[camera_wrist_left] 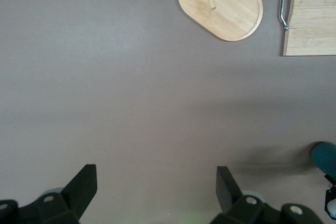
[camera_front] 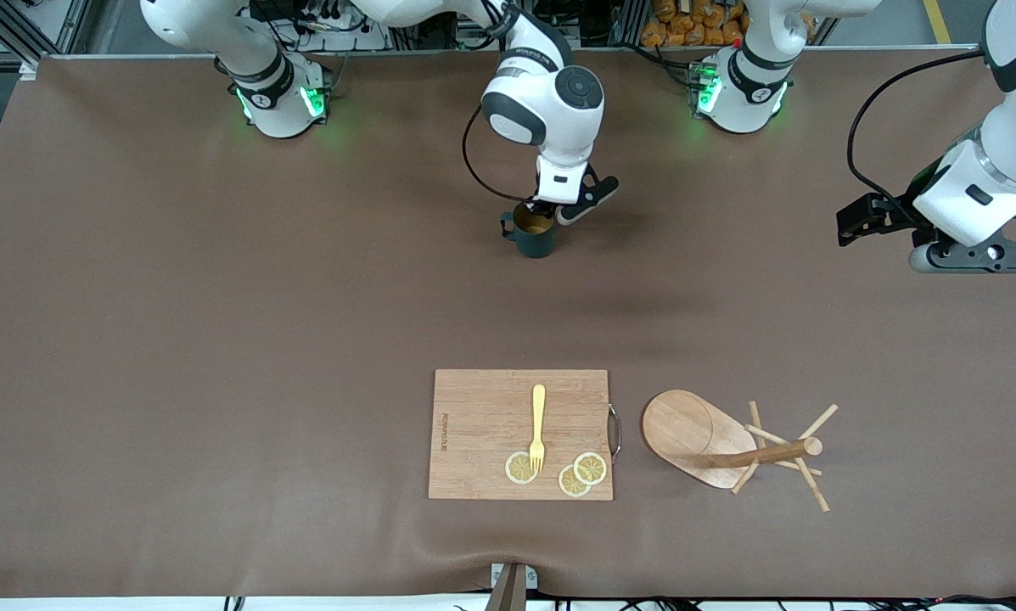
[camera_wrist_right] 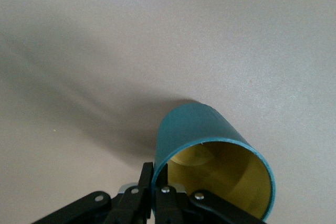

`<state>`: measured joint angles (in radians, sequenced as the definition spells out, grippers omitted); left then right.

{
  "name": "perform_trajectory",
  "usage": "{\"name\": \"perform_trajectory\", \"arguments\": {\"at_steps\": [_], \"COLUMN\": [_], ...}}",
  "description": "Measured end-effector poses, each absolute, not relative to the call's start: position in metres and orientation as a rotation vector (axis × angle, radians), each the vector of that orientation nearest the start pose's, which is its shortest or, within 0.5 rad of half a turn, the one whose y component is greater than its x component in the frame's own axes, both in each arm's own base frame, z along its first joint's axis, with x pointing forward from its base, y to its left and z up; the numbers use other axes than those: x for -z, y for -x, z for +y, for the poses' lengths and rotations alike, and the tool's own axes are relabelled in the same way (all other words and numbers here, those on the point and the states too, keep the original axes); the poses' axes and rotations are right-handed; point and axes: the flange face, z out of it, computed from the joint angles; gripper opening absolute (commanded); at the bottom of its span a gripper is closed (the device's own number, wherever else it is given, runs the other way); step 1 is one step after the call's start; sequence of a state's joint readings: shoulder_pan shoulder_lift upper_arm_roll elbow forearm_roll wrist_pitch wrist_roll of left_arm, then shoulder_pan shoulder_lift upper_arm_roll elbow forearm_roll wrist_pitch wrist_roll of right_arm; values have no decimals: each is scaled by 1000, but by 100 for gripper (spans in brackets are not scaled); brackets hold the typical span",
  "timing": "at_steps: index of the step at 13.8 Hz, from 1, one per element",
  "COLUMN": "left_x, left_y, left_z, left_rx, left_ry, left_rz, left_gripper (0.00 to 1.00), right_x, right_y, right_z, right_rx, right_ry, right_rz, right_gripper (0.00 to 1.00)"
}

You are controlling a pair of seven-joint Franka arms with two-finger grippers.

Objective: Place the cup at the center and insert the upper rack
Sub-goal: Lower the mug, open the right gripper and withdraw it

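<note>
Now your right gripper [camera_front: 548,212] pinches cup [camera_front: 531,231] rim, one finger inside, cup over mid-table for centering. Left gripper [camera_wrist_left: 156,187] waits wide open, empty. Upper rack [camera_front: 732,445] lies toppled beside cutting board [camera_front: 482,424].

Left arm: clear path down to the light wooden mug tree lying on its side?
Probably yes. The left gripper hangs open over bare table toward the left arm's end, and only brown tabletop shows between it and the light wooden mug tree. The wooden cutting board lies beside the tree, not in the way.
</note>
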<state>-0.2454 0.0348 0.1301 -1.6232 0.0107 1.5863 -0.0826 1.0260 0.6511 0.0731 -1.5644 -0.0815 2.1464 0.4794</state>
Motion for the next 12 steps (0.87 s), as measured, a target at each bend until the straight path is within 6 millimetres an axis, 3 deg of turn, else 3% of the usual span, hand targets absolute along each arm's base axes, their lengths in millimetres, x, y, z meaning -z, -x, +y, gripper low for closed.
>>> {"name": "perform_trajectory", "arguments": {"at_steps": [2, 7, 8, 10, 12], "left_x": [-582, -582, -582, -582, -582], "left_y": [-559, -559, -559, -559, -559], "left_z": [-66, -66, -66, -66, -66], "left_rx": [-108, -108, -108, -108, -108], "left_ry": [3117, 3117, 3117, 3117, 3117], "left_rz": [54, 55, 55, 55, 55], "left_gripper": [100, 100, 100, 100, 100], "right_x": [-257, -259, -264, -287, -339], "right_y": [-324, -325, -327, -338, -364], "right_z": [614, 616, 617, 618, 611], "right_rx": [-52, -45, -38, -48, -29], "right_ry": [3036, 3032, 3031, 3052, 3074], "right_rz": [-1030, -1028, -1024, -1006, -944], "right_gripper": [29, 68, 72, 96, 100]}}
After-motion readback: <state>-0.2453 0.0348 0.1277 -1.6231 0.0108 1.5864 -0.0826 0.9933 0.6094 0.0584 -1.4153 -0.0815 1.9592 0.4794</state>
